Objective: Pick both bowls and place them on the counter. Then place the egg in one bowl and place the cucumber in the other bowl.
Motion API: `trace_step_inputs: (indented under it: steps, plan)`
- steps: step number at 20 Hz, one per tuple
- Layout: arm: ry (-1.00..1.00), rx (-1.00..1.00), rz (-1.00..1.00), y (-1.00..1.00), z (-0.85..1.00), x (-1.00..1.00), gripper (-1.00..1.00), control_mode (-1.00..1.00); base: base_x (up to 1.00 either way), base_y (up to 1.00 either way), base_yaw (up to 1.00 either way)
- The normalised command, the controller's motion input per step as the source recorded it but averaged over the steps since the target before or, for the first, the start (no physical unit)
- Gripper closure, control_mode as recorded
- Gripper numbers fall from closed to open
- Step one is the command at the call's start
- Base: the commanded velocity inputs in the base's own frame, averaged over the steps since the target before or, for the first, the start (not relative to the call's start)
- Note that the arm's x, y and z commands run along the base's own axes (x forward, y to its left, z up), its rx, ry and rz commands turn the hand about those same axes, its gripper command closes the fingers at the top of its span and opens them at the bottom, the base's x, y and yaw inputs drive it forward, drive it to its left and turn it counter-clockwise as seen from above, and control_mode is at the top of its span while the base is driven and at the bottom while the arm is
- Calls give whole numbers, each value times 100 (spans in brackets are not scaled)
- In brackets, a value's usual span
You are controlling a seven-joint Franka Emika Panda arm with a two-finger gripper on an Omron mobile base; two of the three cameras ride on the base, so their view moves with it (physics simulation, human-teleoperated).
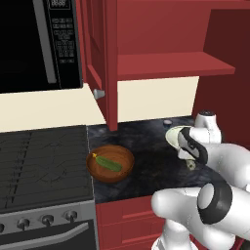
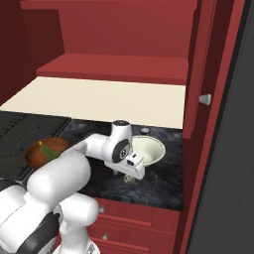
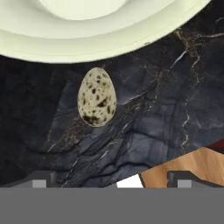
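We find the gripper (image 3: 111, 179) standing wide, its two dark fingertips (image 3: 40, 178) set far apart at the lower edge of the hand view, and nothing between them. It points down at the counter (image 3: 175, 109), the dark marbled stone with pale veins.

The egg (image 3: 97, 96) lies on that stone just ahead of the fingertips, slightly toward the left tip, untouched. It is cream with dark speckles and rests on its side, its narrower end toward the pale bowl. In the right base view the egg (image 2: 129, 178) shows just below the hand, near the front part of the worktop.

Directly beyond the egg we note the pale bowl (image 3: 87, 39), its wide flared rim close to the egg; we cannot tell whether the two touch. In the left base view that bowl (image 1: 172, 135) is partly hidden behind the wrist; in the right base view the bowl (image 2: 151, 150) stands upright on the counter just past the hand.

Well off to the gripper's left, near the stovetop (image 1: 44, 156), sits the brown wooden bowl (image 1: 110, 163) on the counter. The cucumber (image 1: 108, 163) lies inside it, green with a yellowish tip.

Above the worktop, the red cabinet (image 1: 161, 63) stands with its door open, and the microwave (image 1: 41, 44) hangs over the stove.
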Motion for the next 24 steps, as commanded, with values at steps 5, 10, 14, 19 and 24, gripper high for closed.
trace_step_inputs:
  steps: [5,10,14,19,24]
  plan:
    - [10,0,0,-22,-30,30,-100,-100,0,0,0]
    - [10,2,0,-3,-32,21,-100,-100,0,0,0]
    - [8,3,0,-1,-24,12,-100,-100,0,0,0]
    - [3,3,0,0,-15,16,-100,-100,0,0,0]
    - [2,3,0,0,-15,12,-100,-100,0,0,0]
